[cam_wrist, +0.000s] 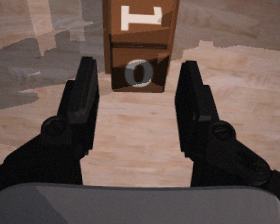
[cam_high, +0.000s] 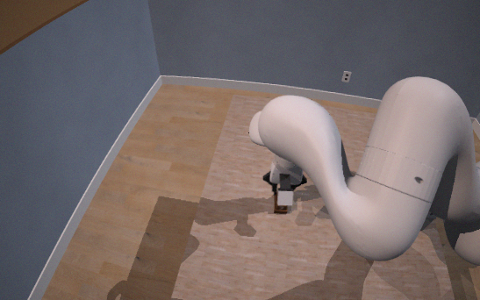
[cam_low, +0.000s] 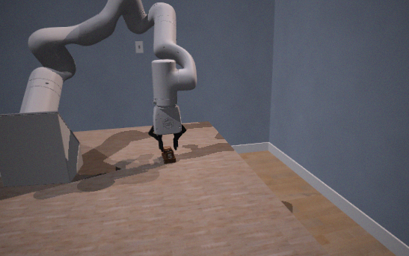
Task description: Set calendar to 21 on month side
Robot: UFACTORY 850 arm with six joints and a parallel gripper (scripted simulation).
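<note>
The brown calendar tray [cam_high: 281, 212] stands on the table; its left wall [cam_wrist: 107, 55] shows as a narrow strip in the wrist view. In the wrist view a brown cube face [cam_wrist: 141, 31] has a white 1 lying sideways, and below it a darker face [cam_wrist: 122, 82] has a 0. Whether these faces belong to one cube or two, I cannot tell. In the exterior view a face with a 5 [cam_low: 169, 156] looks toward the camera. My gripper [cam_low: 168, 148] [cam_wrist: 138, 78] is open, its fingers above and on either side of the calendar, touching nothing. The month's name is not visible.
The arm's grey base block [cam_low: 33, 150] stands at the left in the exterior view. A small dark shadow [cam_low: 118, 168] lies on the table near it. The table's edge runs to the right of the calendar there. Arm shadows cross the table.
</note>
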